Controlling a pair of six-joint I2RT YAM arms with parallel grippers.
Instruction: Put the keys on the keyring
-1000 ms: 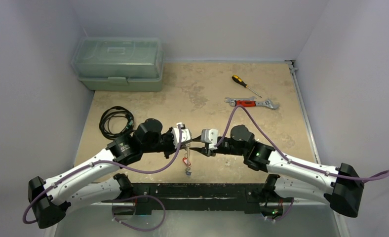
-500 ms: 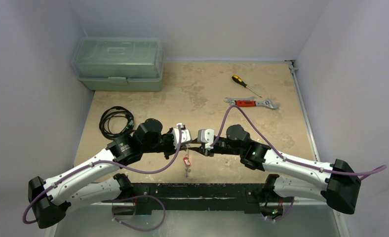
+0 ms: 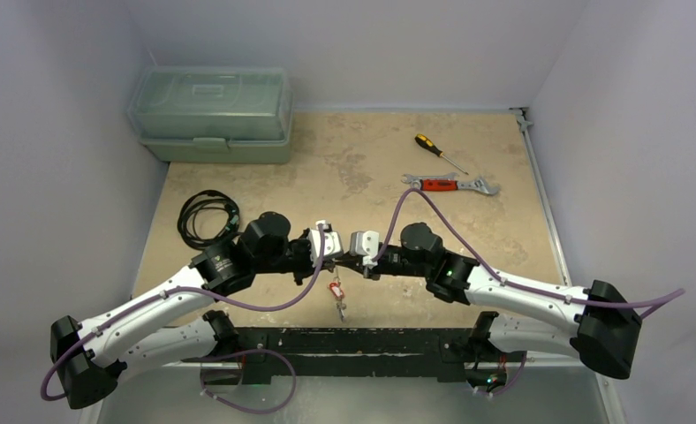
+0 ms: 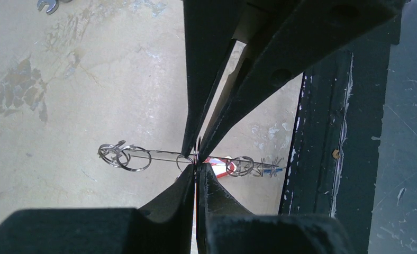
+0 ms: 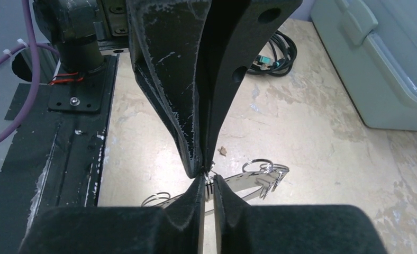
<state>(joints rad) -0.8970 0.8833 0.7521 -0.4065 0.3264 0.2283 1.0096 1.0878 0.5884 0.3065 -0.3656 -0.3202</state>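
My two grippers meet tip to tip above the table's near edge. The left gripper point(image 3: 338, 257) point(image 4: 197, 168) is shut on the keyring point(image 4: 159, 154), a thin silvery loop seen edge-on with small split rings point(image 4: 123, 156) threaded on it. The right gripper point(image 3: 350, 261) point(image 5: 209, 181) comes in from the opposite side and is shut on the same keyring point(image 5: 248, 182). The keys point(image 3: 336, 295) hang below the fingers, one with a red tag point(image 4: 218, 160) and one with a blue tag point(image 4: 271, 170). I see no black tag.
A green toolbox point(image 3: 210, 113) stands at the back left. A coiled black cable point(image 3: 207, 216) lies left of my arms. A screwdriver point(image 3: 439, 152) and a red-handled wrench point(image 3: 450, 185) lie at the back right. The black base rail point(image 3: 353, 341) runs just below the keys.
My right arm has moved slightly left, closing its gripper on the keyring. The hanging keys have shifted slightly. The left arm has stayed still.
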